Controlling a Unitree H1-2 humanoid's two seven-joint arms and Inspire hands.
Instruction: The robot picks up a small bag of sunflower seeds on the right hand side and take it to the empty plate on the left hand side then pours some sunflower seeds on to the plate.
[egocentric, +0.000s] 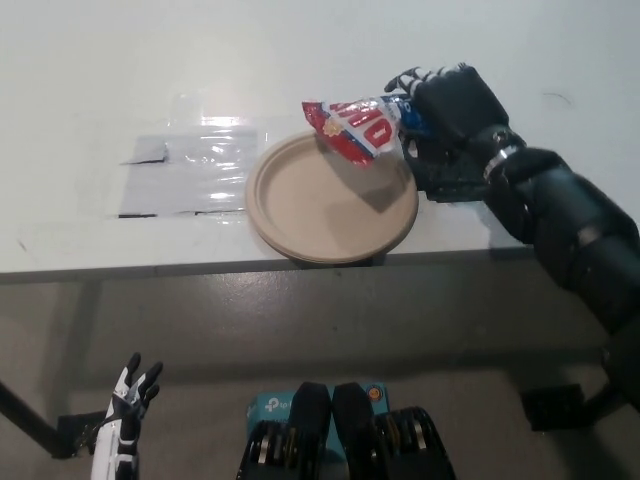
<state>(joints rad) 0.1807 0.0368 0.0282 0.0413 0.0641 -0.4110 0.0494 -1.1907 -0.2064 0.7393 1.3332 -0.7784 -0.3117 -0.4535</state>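
- Black, my right hand (452, 112) is gripping the red and white seed bag (358, 128), tilting it sideways above the far right part of the plate (300, 200).
- Beige and empty, the plate is sitting near the table (90, 80) edge.
- White, my left hand (126, 415) is hanging low, holding nothing, fingers spread.

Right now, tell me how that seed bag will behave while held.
Probably floppy: the seed bag looks crinkled where the right hand grips one end. Likely light, since it juts sideways over the plate. Its glossy film may be slippery.
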